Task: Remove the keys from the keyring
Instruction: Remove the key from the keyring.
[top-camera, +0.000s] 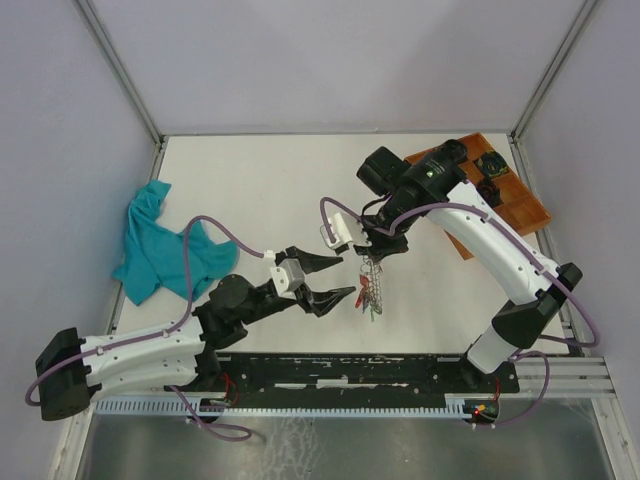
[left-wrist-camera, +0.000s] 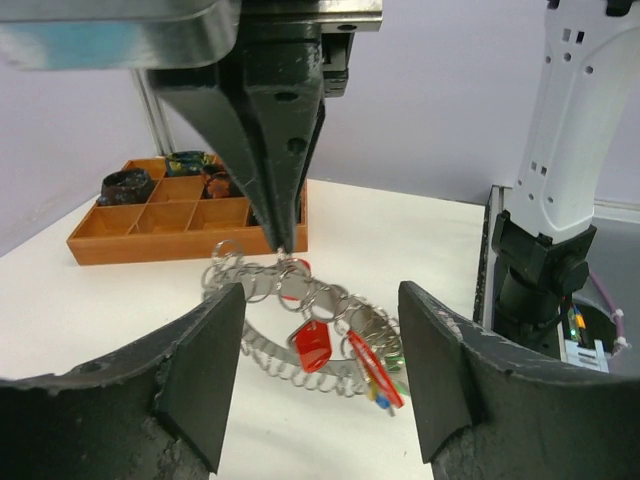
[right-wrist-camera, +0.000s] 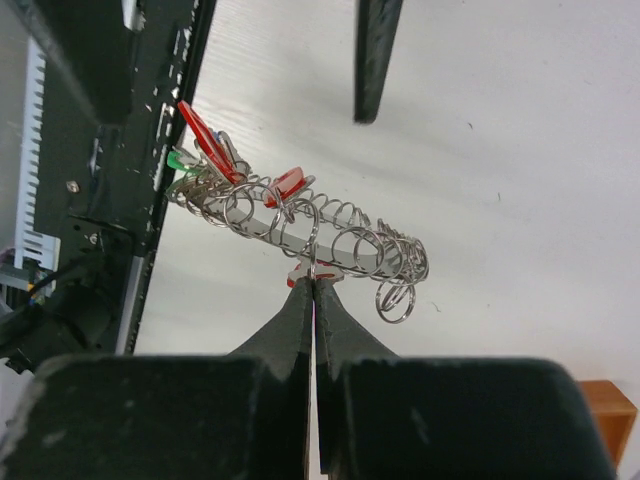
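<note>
The right claw (top-camera: 378, 252) is pinched tight on a small wire loop at the top of the keyring (top-camera: 372, 272), its two black fingers pressed together with no gap. The coiled ring droops below the tips over the white table (top-camera: 260, 190). Its low end does not touch the surface.

The keys (top-camera: 370, 298) bunch at the lower, near end of the coil, with red tags (left-wrist-camera: 313, 345) most visible and a green tag (right-wrist-camera: 180, 160) beside them. More bare split rings crowd the far end.

The left claw (top-camera: 348, 277) stands wide apart, holding nothing, and points at the ring from the left. From above, its tips sit just beside the coil, the near one close to the keys but apart from them. In its own wrist view the ring hangs framed between the two spread fingers (left-wrist-camera: 205, 365), a little beyond them.

An orange compartment tray (top-camera: 520, 205) sits at the far right of the table, and a teal cloth (top-camera: 160, 245) lies crumpled at the left edge, both well apart from the claws.
</note>
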